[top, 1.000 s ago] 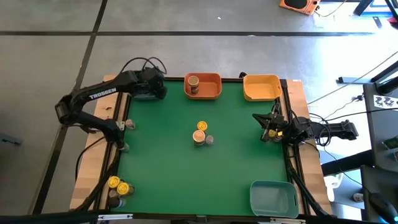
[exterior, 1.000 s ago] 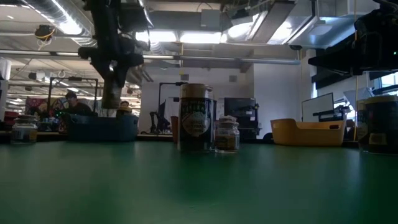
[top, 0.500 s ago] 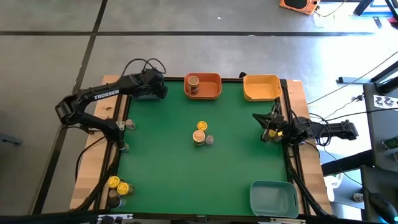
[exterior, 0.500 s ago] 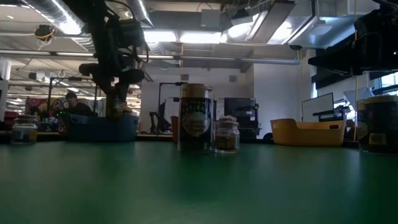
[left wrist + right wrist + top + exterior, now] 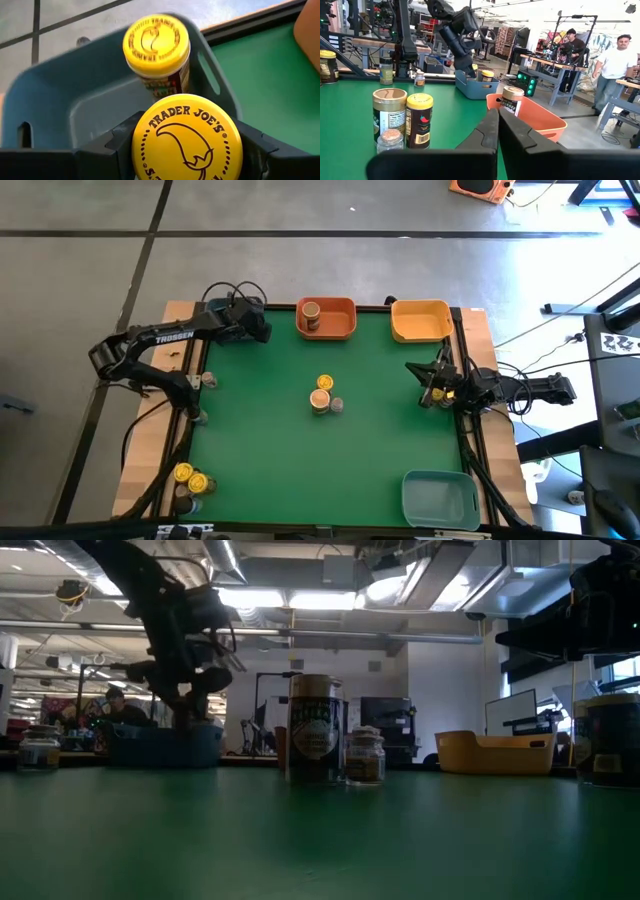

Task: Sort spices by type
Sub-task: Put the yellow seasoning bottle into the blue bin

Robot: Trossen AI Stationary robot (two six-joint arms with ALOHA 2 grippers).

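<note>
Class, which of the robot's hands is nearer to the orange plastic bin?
Left. The left hand hovers just beside the orange plastic bin, holding a yellow-lidded jar; the right hand waits farther off.

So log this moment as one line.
left gripper: holding yellow-lid jar over blue bin | right gripper: shut, idle

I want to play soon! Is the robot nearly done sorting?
Not yet. Done: one yellow-lidded spice jar in the blue plastic bin, one tan-lidded jar in the orange bin. In hand: the left gripper holds another yellow-lidded jar over it. Left: three jars mid-table, more jars at the table's left edge. Right gripper waits, shut.
</note>
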